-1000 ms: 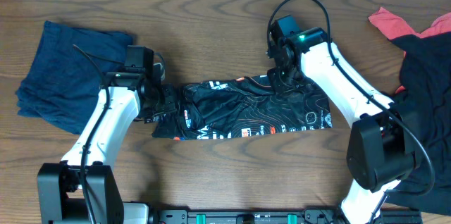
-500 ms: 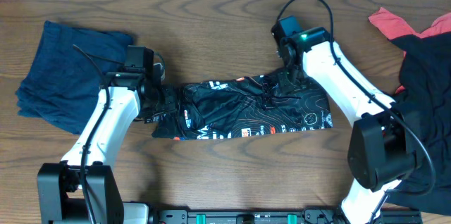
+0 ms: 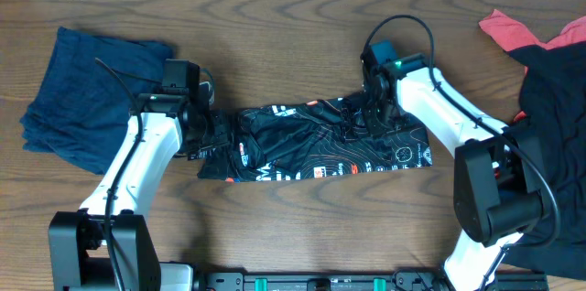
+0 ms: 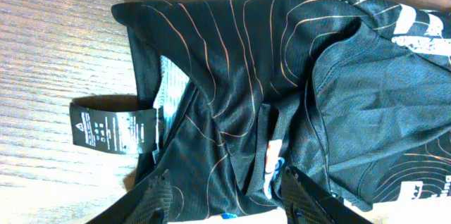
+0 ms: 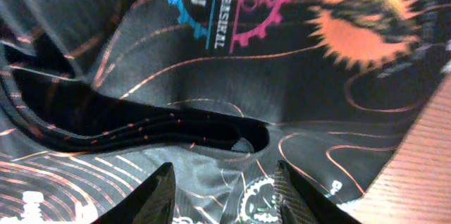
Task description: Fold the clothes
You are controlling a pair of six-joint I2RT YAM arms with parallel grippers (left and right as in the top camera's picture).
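Under right tool, jersey edge hidden

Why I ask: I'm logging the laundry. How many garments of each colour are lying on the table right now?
Navy garment: 1
Black jersey with orange lines: 1
Red garment: 1
Plain black garment: 1
Total: 4
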